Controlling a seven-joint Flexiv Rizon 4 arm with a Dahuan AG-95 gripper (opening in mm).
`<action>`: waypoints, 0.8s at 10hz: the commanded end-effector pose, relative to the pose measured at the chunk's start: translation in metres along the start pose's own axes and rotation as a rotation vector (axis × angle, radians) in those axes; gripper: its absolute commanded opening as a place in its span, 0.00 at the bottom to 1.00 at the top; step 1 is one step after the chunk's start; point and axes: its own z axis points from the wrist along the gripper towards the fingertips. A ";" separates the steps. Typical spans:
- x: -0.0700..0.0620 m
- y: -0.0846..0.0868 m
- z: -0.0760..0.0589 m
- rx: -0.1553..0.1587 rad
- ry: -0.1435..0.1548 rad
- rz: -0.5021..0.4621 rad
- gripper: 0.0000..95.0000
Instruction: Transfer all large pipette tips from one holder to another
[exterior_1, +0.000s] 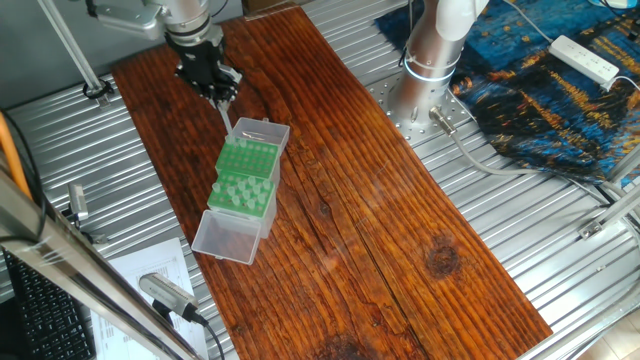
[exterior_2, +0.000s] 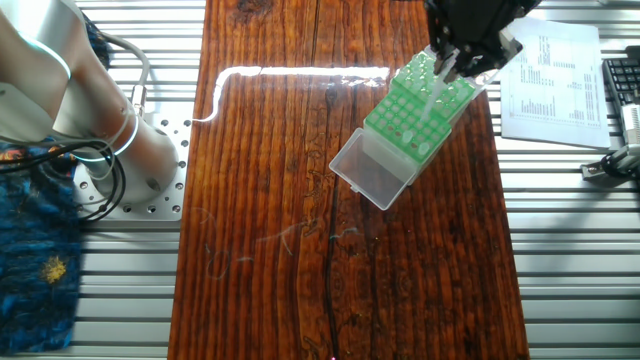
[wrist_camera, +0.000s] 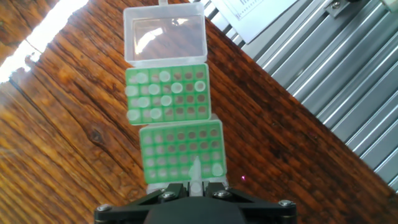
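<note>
One large pipette tip (wrist_camera: 195, 171) hangs point-down, long axis upright, pinched in the gripper (wrist_camera: 194, 186) directly over the near green rack (wrist_camera: 180, 154), which holds two seated tips along its edge. The remaining tips (wrist_camera: 152, 93) stand in the far rack (wrist_camera: 168, 93), beside the open clear lid (wrist_camera: 165, 34), on the wooden board (exterior_1: 380, 190).
</note>
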 end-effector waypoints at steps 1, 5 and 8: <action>0.001 -0.001 0.001 0.004 -0.001 -0.002 0.00; -0.004 -0.004 0.007 0.007 0.001 -0.009 0.00; -0.003 -0.005 0.009 0.011 0.006 -0.010 0.00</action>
